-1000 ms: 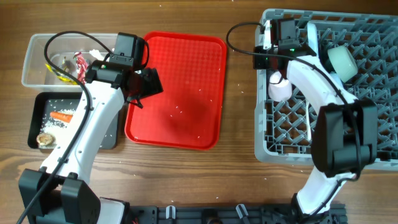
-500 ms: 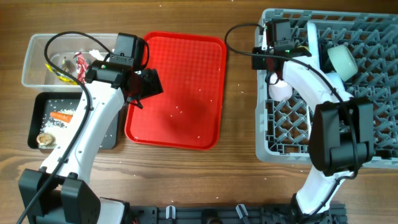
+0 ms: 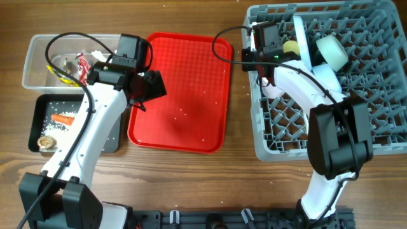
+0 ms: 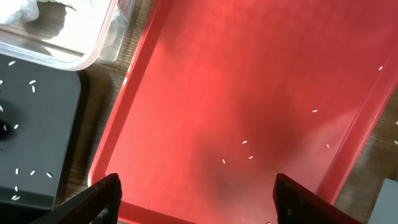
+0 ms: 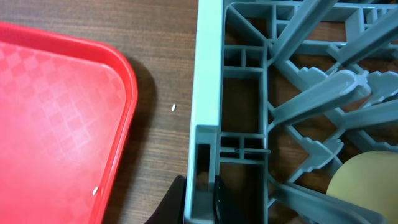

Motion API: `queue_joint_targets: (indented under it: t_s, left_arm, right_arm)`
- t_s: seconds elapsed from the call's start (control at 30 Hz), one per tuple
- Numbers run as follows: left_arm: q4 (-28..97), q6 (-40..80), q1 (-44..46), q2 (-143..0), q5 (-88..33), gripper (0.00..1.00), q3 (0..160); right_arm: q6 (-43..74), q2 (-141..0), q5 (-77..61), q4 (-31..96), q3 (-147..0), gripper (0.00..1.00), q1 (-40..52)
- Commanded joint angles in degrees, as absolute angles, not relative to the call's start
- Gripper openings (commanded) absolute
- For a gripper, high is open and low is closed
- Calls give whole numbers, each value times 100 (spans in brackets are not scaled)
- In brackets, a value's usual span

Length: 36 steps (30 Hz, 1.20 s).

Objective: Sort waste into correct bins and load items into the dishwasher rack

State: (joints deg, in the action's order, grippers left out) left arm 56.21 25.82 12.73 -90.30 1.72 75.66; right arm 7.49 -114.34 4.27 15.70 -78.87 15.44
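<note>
The grey dishwasher rack [image 3: 318,154] sits at the right, slightly skewed. My right gripper [image 3: 257,48] is shut on its left wall [image 5: 208,74], one finger outside and one inside [image 5: 200,199]. The rack holds a yellow cup [image 3: 291,46], a pale bowl [image 3: 332,53], an upright white plate [image 3: 300,28] and a small white cup [image 3: 271,90]. My left gripper [image 3: 147,89] hangs open over the red tray [image 4: 236,93], holding nothing [image 4: 198,199]. The clear tub [image 3: 37,63] holds wrappers [image 3: 79,67]. The black tray [image 3: 46,108] holds a carrot [image 3: 62,119], rice and a brown lump [image 3: 44,142].
A few rice grains [image 4: 245,143] lie scattered on the red tray [image 3: 184,95] between the bins and the rack. A few grains lie on the wooden strip between the red tray and the rack. The rack's left wall stands close to the red tray's right edge.
The rack has slid left toward the red tray and turned slightly, with my right gripper closed on its left wall. The left arm has not moved.
</note>
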Motion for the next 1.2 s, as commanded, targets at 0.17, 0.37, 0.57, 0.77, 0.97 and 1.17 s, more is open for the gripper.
queue_joint_targets:
  t_s: [0.17, 0.37, 0.57, 0.77, 0.97, 1.17]
  left_arm:
    - [5647, 2633, 1273, -8925, 246, 78, 7577]
    - [5647, 2633, 1273, -8925, 246, 78, 7577]
    - [5662, 2633, 1273, -8925, 246, 78, 7577]
    - [5669, 2633, 1273, -8925, 246, 78, 7577]
    - [5669, 2633, 1273, -8925, 246, 78, 7577]
    - [5669, 2633, 1273, -8925, 246, 78, 7577]
  right_arm:
    - [1393, -11402, 329, 1142, -7977, 4, 1623]
    - [1837, -11402, 440, 1138, -7977, 4, 1623]
    - [2123, -11402, 438, 1140, -7977, 4, 1623]
    - [2495, -11402, 456, 1170, -7977, 4, 1623]
    - [2742, -11402, 576, 1267, -7977, 4, 1623]
    - [3050, -11402, 718, 1308, -7977, 4, 1623]
